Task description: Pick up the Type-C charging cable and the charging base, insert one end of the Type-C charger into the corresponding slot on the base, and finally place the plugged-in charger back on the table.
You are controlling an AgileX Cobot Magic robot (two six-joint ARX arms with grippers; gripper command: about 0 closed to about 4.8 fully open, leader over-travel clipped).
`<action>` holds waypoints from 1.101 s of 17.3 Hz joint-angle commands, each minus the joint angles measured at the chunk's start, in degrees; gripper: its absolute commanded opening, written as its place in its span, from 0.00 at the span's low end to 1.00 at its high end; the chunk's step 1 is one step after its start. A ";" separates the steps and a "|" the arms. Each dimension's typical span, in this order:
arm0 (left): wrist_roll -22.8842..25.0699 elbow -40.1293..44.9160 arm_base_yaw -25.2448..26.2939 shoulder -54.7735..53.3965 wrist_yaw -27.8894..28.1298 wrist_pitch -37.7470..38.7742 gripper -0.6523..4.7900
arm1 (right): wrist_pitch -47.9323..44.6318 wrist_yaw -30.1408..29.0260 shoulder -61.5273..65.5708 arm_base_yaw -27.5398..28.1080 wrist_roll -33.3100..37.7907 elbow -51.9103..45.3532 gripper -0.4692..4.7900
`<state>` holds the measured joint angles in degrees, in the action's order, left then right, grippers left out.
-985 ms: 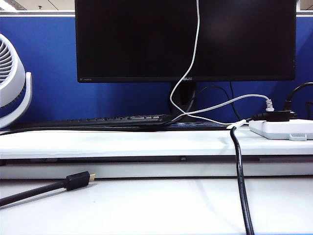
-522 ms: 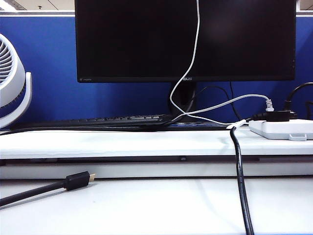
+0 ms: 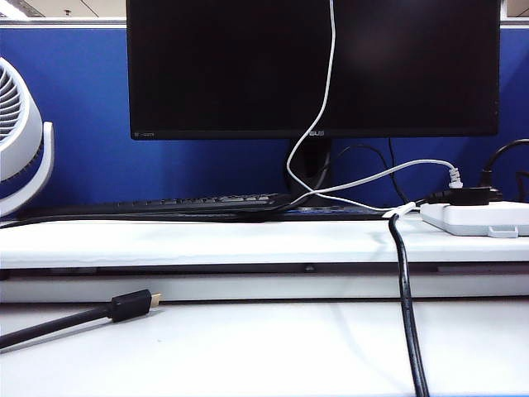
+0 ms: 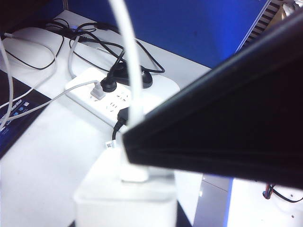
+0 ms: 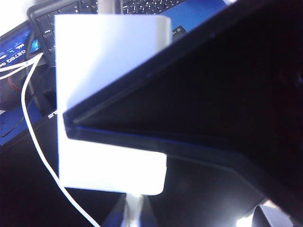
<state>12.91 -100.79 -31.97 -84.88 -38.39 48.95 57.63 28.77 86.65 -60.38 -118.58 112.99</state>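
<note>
Neither the left gripper nor the right gripper shows; the right is closed.

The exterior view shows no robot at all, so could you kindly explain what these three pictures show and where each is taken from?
The machine is a robot with two arms, each ending in a two-finger gripper. The exterior view comes from a camera low by the table. It shows a monitor, a power strip, a black gold-tipped cable and the Type-C charging cable hanging from above; both grippers are outside it. The other two pictures come from wrist cameras, and the dark slabs are gripper fingers. The left gripper appears to hold the charging base, with the cable's plug seemingly seated in it. The right gripper is shut, close beside the base.
</note>
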 commanded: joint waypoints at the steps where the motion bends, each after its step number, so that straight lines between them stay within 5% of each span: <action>1: -0.24 -0.52 0.09 -0.09 1.16 -6.19 0.11 | -0.31 -6.62 0.35 -1.14 0.00 -0.13 0.19; 3: -0.20 -0.57 0.09 -0.09 1.22 -6.23 0.11 | -0.66 -6.40 0.33 -1.11 0.00 -0.13 0.39; 6: 0.22 -0.57 0.09 -0.09 1.33 -6.21 0.11 | -0.85 -5.07 0.33 -1.14 0.07 -0.13 0.40; 10: 0.66 -0.57 0.13 -0.09 4.81 -6.16 0.11 | -0.59 11.10 0.33 -1.11 3.76 -0.13 0.42; 13: 0.68 -0.57 0.66 -0.09 5.44 -6.16 0.11 | -0.46 17.09 0.09 -1.07 6.10 -0.13 0.43; 19: 2.51 -0.57 0.70 -0.07 7.76 -5.79 0.11 | -0.44 17.59 -1.73 9.16 15.32 -0.13 0.43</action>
<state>14.74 -100.88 -31.29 -85.32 -30.52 44.29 57.65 46.06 85.27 -52.25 -106.39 112.60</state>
